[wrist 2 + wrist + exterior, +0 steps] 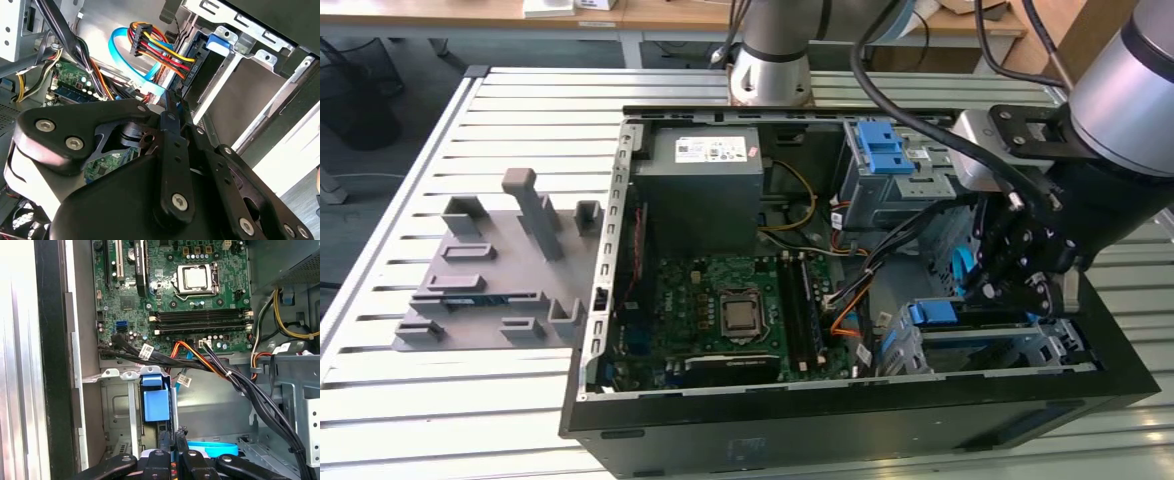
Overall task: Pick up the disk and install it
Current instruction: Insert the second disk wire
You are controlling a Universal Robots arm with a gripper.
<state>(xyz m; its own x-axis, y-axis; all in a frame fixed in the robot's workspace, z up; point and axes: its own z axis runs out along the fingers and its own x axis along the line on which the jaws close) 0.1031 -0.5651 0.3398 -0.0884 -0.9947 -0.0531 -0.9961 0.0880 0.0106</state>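
My pincer hangs inside the computer case, fingers drawn together, grip unclear; cable bundle crowds at nine o'clock, blue latch below.

Bright, even daylight; glare whitens the slatted table, and the near fingers blur.

silver-grey arm with black, silver-screwed pincer linkages
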